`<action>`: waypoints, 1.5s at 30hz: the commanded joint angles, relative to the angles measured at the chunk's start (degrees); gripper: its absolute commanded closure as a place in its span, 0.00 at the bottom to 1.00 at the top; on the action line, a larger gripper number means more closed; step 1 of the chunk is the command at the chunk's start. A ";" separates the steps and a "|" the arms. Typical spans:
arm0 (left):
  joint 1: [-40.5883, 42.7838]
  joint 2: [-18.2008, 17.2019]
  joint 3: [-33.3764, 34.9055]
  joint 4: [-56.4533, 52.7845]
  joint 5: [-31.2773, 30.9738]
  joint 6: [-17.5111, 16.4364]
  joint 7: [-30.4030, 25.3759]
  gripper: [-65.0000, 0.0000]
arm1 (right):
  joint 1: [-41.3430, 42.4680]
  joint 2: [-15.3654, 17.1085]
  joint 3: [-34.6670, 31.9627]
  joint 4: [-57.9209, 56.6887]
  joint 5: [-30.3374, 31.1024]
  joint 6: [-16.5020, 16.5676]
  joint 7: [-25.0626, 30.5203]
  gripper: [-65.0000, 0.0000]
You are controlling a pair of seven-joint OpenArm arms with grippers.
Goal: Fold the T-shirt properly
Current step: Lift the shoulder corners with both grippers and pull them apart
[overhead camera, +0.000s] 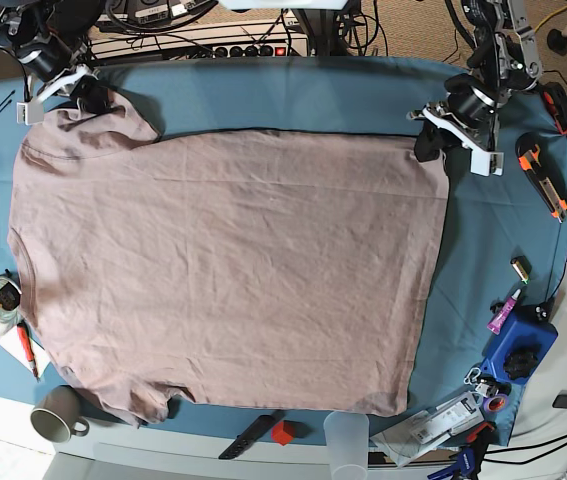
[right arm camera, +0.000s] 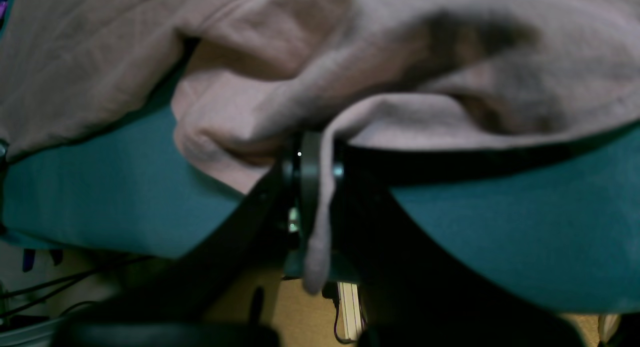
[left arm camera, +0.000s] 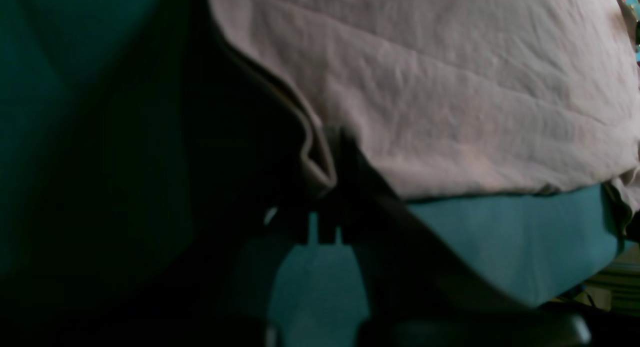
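Garment position: the large, wrinkled, dusty pink-brown cotton T-shirt (overhead camera: 223, 270) lies spread flat on the teal-blue cloth of the desk (overhead camera: 293, 95), its long axis running across the base view, with sleeves and shoulders toward that view's left and the straight bottom hem toward its right.

Both of your hands sit on the same far edge of the shirt, at opposite ends of that axis. The right hand (overhead camera: 81, 92) is at the far sleeve, top left in the base view. Its wrist view shows the jaws clenched on a fold of sleeve fabric, which drapes down between them. The left hand (overhead camera: 435, 143) is at the far hem corner, top right in the base view. Its wrist view shows the dark fingers (left arm camera: 345, 187) closed together with the rolled hem edge pinched there.

Relation governing the next move: from both hands the whole body of the shirt lies toward the near desk edge, so the held far edge probably has to travel that way, kept parallel to the long axis. Neither arm is nearer, since each already grips its own corner. Uneven travel would likely skew the fold line.
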 commanded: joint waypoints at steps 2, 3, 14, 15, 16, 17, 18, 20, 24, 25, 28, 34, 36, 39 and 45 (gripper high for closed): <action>0.37 -0.17 -0.02 1.42 0.42 0.13 3.93 1.00 | -0.74 0.76 1.14 0.46 -1.38 -0.36 -2.40 1.00; 0.52 -0.17 -0.02 1.86 0.39 0.13 5.31 1.00 | -0.92 0.76 1.68 0.46 -1.31 -0.36 -2.64 1.00; 6.95 -0.20 -0.20 11.32 0.46 0.15 6.95 1.00 | -5.62 0.79 8.39 4.92 5.29 -0.36 -6.86 1.00; 7.50 -0.20 -0.55 12.24 0.46 0.15 6.97 1.00 | -6.27 0.74 8.39 5.60 5.27 -0.36 -6.93 1.00; 8.04 -0.20 -0.96 13.05 0.50 0.15 6.95 1.00 | -7.04 0.74 8.39 6.12 5.29 -0.36 -6.93 1.00; 8.55 -0.20 -1.57 13.73 0.66 0.15 6.99 1.00 | -7.89 0.76 8.39 6.60 5.29 -0.36 -6.91 1.00; 8.98 -0.22 -2.25 14.23 0.63 0.15 7.02 1.00 | -8.72 0.74 8.39 7.17 5.38 -0.36 -6.88 1.00; 9.55 -0.24 -3.65 14.73 0.59 0.13 7.87 1.00 | -10.56 0.74 8.39 8.26 6.64 -0.36 -6.95 1.00; 11.19 -0.50 -6.16 14.78 -0.76 -0.50 8.72 1.00 | -13.99 0.44 8.39 11.02 8.13 -0.36 -7.87 1.00; 11.63 -0.50 -6.71 14.78 -1.22 -0.52 9.31 1.00 | -14.67 0.44 8.39 11.78 8.28 -0.36 -8.11 1.00; 12.63 -0.48 -8.35 14.78 -3.10 -0.50 11.67 1.00 | -16.76 0.44 8.39 13.49 10.08 -0.36 -8.66 1.00; 14.01 -0.48 -14.10 15.54 -6.32 -0.50 14.84 1.00 | -20.26 0.22 8.41 14.58 13.03 -0.36 -10.03 1.00; 14.01 -0.48 -16.35 16.24 -8.26 -0.50 17.46 1.00 | -20.98 -0.61 8.81 14.62 14.58 -0.36 -11.08 1.00; 14.01 -0.48 -18.21 17.22 -9.40 -0.50 18.88 1.00 | -20.98 -2.54 10.69 14.62 18.29 -0.36 -14.10 1.00; 16.57 -0.48 -18.36 17.90 -9.68 -0.50 19.37 1.00 | -21.00 -3.21 13.73 14.80 21.42 -0.36 -16.12 1.00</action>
